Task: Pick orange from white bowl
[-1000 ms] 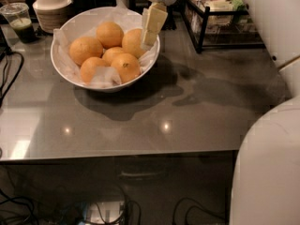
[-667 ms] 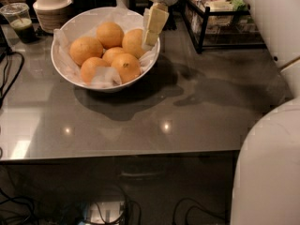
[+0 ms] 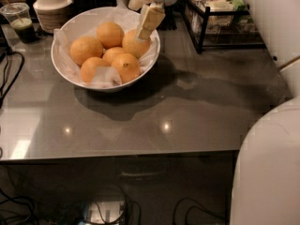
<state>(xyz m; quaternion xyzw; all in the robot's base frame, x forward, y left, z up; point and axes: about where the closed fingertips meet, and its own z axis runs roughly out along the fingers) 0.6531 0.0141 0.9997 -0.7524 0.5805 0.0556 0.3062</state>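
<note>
Far left, table's 9 o'clock edge: dark cable (image 3: 10, 71) looped on the grey table (image 3: 187, 121). At 11 o'clock: clear plastic cup (image 3: 18, 21) with green drink. Just right of it, a stack of beige bowls (image 3: 51, 6).

White bowl (image 3: 105, 87) sits on the table's 11 o'clock quadrant, paper-lined, near the beige stack but not touching it. Six oranges (image 3: 112, 54) inside: one each at the bowl's 12, 9, 7 and 5 o'clock, one at centre, and one orange (image 3: 133, 46) at 2 o'clock against the rim.

Gripper (image 3: 147, 20) comes in from the top edge and hangs over the bowl's 2 o'clock rim, angled down-left. Its tip overlaps the top of that 2 o'clock orange. Contact: can't tell. Pincer state: a little over half open, closing. Nothing seen lifted.

Right of the gripper, at the table's 1 o'clock: black wire rack (image 3: 201, 29) holding packets. Far right, 3 to 5 o'clock: white robot body (image 3: 272, 168) fills the frame edge.
</note>
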